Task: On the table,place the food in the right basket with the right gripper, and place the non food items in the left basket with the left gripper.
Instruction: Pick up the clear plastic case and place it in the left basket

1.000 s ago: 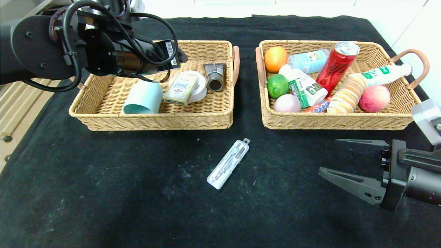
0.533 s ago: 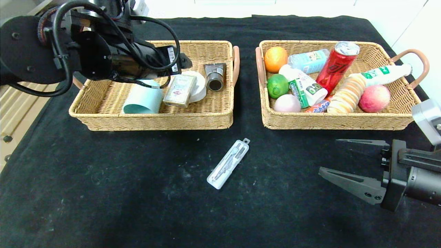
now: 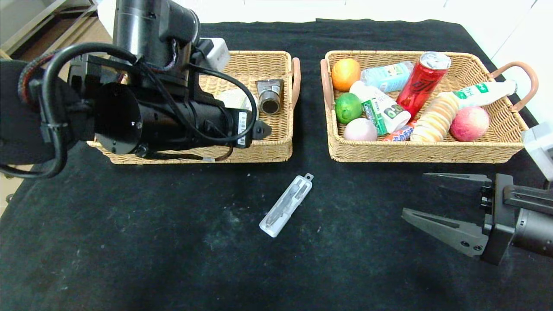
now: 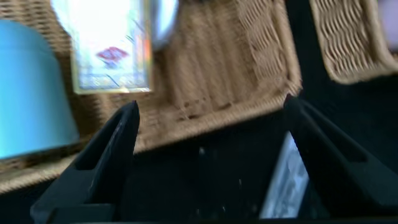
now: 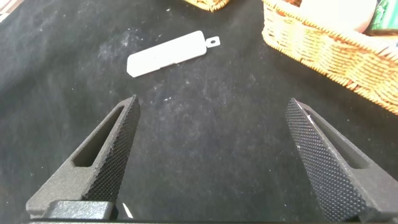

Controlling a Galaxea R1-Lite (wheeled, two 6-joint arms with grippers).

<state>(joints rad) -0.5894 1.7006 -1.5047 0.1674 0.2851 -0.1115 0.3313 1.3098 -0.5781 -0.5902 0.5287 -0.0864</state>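
The left gripper [image 4: 208,134] hangs with its two dark fingers [image 4: 106,158] spread wide, nothing between them, over the near wall of the left basket [image 4: 236,81]. Inside the wicker lie a pale blue cup [image 4: 28,93] and, just beside it, a small printed box [image 4: 112,50] (its label too blurred to read). On the black cloth [image 4: 205,180] below, a clear plastic case [image 4: 289,183] shows beside one finger. A second basket's corner [image 4: 348,37] appears farther off.
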